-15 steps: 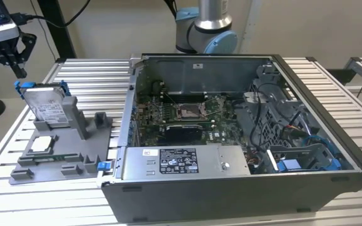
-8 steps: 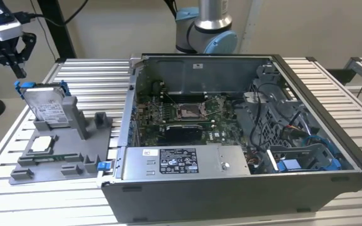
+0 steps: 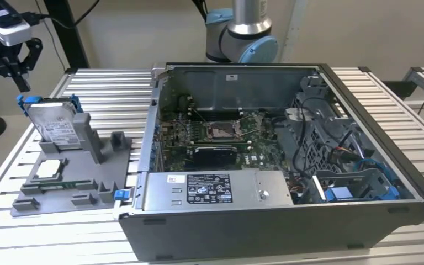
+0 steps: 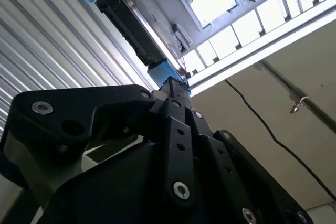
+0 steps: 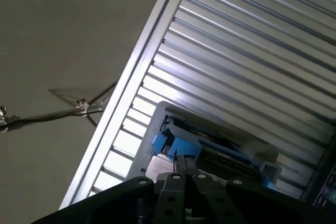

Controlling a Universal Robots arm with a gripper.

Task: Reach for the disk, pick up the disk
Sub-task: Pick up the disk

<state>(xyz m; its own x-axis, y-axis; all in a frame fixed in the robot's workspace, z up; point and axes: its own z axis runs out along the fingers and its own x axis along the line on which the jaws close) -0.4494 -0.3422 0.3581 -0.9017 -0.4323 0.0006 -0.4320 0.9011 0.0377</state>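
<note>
Above the disk [image 3: 53, 124] (upright in its grey stand [image 3: 72, 165]), the tool [image 3: 22, 83] hovers, pinched together, holding nothing.

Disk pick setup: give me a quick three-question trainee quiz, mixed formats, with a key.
1. True or false: the disk stands on edge in the grey holder.
2. Pick one. In the exterior view, the gripper is: A) above the disk, apart from it; B) clamped on the disk; C) below the disk.
3. Short answer: what colour are the rails along the disk's edges?

Key: 1 true; 2 A; 3 blue.
</note>
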